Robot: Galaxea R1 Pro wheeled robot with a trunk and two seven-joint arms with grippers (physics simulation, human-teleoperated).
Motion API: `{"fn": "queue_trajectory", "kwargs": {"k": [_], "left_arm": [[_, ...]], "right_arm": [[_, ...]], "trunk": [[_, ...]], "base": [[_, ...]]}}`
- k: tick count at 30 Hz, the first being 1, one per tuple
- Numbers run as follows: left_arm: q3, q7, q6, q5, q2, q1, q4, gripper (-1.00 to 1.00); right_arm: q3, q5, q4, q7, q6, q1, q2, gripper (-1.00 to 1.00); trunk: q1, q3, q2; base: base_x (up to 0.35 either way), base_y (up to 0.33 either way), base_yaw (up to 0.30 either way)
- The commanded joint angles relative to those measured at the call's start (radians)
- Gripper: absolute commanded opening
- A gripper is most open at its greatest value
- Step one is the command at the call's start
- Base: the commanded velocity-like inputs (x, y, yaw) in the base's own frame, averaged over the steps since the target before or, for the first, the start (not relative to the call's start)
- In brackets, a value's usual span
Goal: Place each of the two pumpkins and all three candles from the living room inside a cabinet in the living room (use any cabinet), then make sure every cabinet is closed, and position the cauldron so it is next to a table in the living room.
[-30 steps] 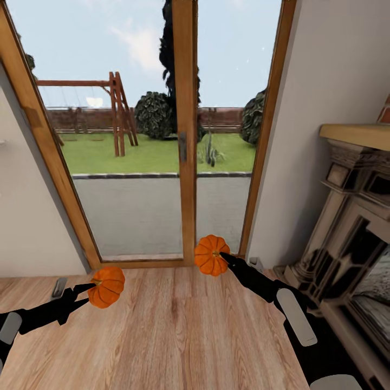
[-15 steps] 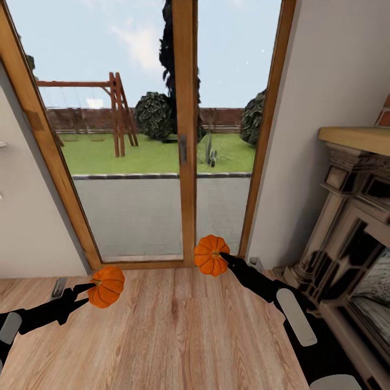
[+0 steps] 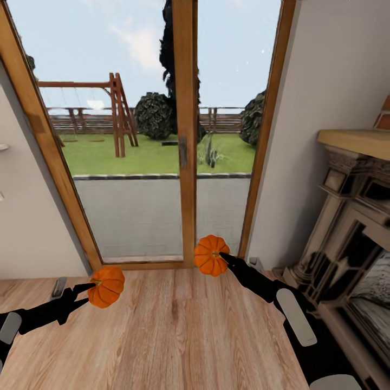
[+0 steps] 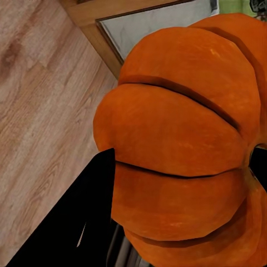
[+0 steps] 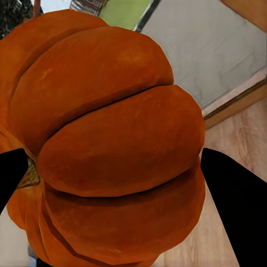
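I hold an orange ribbed pumpkin in each hand, above the wooden floor. At the lower left of the head view my left gripper [image 3: 91,288] is shut on one pumpkin [image 3: 106,286]. Near the centre, my right gripper [image 3: 222,257] is shut on the other pumpkin [image 3: 210,255]. Up close in the left wrist view, the left pumpkin [image 4: 178,139] presses against a black finger [image 4: 83,222]. The right pumpkin [image 5: 111,144] sits between two black fingers [image 5: 233,194] in the right wrist view. The candles, cabinet, cauldron and table are out of view.
Straight ahead stands a wood-framed glass door [image 3: 187,135] looking onto a garden with a swing frame. A pale stone fireplace [image 3: 352,216] with a wooden mantel juts out at the right. White walls flank the door. Light wooden floor [image 3: 179,336] stretches between my arms.
The view has shifted slightly, so the fireplace and the left wall sit a little differently in the picture. Both arms and pumpkins hold the same pose.
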State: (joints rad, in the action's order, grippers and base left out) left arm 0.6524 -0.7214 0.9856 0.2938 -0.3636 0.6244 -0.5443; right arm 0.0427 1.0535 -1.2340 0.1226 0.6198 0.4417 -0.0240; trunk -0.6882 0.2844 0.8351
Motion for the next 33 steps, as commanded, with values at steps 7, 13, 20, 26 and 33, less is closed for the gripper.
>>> {"fn": "queue_trajectory", "kwargs": {"k": [7, 13, 20, 26, 33], "left_arm": [[0.000, 0.003, -0.001, -0.001, 0.000, 0.000, 0.000, -1.00], [0.000, 0.003, -0.001, -0.001, 0.000, 0.000, 0.000, -1.00], [0.000, 0.003, 0.000, 0.002, 0.000, 0.000, 0.000, -1.00], [0.000, 0.003, 0.001, 0.002, 0.000, 0.000, 0.000, -1.00], [0.000, 0.003, 0.001, 0.003, 0.000, 0.000, 0.000, -1.00]], "right_arm": [[0.000, 0.000, 0.000, -0.004, 0.000, 0.000, 0.001, -1.00], [0.000, 0.000, 0.001, -0.004, 0.000, 0.000, 0.001, -1.00], [0.000, 0.000, 0.001, -0.004, 0.000, 0.000, 0.000, -1.00], [0.000, 0.000, 0.002, -0.004, 0.000, 0.000, 0.001, -1.00], [0.000, 0.000, 0.002, -0.004, 0.000, 0.000, 0.000, -1.00]], "trunk": [[0.027, -0.022, -0.049], [0.050, -0.041, -0.091], [0.054, -0.044, -0.098], [0.054, -0.044, -0.098], [0.054, -0.044, -0.098]], "base": [[0.000, 0.000, 0.000], [0.000, 0.000, 0.000], [0.000, 0.000, -0.001], [-0.128, 0.066, -0.191], [-0.238, 0.185, -0.277]]}}
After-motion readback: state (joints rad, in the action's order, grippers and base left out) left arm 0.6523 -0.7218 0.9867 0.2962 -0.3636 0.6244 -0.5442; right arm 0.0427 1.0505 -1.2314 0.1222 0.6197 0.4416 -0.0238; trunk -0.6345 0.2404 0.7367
